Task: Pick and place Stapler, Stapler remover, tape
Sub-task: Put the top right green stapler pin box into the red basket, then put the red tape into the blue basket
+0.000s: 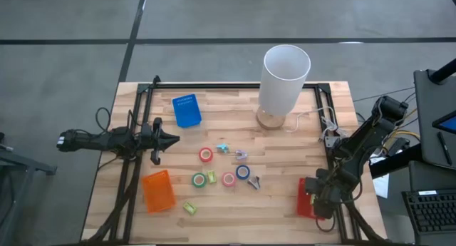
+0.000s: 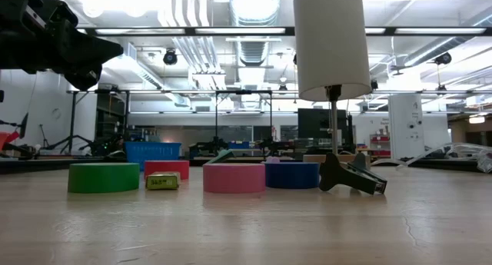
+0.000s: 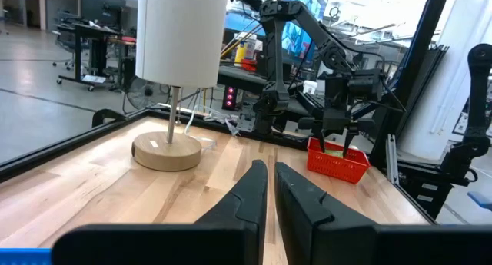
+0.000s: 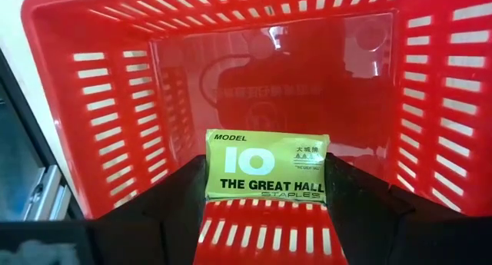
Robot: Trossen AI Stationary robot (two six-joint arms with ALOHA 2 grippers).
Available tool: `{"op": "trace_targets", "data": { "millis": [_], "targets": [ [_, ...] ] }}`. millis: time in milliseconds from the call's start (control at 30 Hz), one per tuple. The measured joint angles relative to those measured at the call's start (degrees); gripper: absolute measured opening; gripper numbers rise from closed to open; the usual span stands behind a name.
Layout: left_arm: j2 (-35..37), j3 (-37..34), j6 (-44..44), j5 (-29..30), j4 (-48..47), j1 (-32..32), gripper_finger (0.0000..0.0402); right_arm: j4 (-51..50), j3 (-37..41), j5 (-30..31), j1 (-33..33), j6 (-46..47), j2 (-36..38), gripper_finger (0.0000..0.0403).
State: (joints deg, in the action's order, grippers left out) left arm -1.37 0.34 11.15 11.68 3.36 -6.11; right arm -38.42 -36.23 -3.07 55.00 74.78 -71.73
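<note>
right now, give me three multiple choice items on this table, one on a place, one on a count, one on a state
1. Where is the right claw?
A. over the red basket
B. over the blue basket
C. beside the lamp

2. How many tape rolls lie on the table?
A. two
B. four
C. six

3. How does the left claw stand?
A. wide open
B. shut on a tape roll
C. shut, holding nothing

Answers: 1 A, its wrist view looks into the red basket. 2 B, the high view shows red, green, pink and blue. 3 C, its fingers meet with nothing between.
</note>
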Motion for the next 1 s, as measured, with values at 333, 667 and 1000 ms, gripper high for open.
{"op": "trace_targets", "data": {
  "millis": [333,667,1000],
  "targets": [
    [0.00,0.00,-0.01,0.00,0.00,0.00,0.0030,-0.12,0.00,0.46,0.00,0.09,-0.02,0.0247],
    [0.00,0.00,-0.01,0.00,0.00,-0.01,0.0030,-0.24,0.00,-0.78,-0.02,-0.24,0.02,0.0348],
    [0.00,0.00,0.00,-0.01,0.01,0.00,0.0030,-0.35,0.02,-3.37,-0.15,1.43,4.15,0.0363]
  ]
}}
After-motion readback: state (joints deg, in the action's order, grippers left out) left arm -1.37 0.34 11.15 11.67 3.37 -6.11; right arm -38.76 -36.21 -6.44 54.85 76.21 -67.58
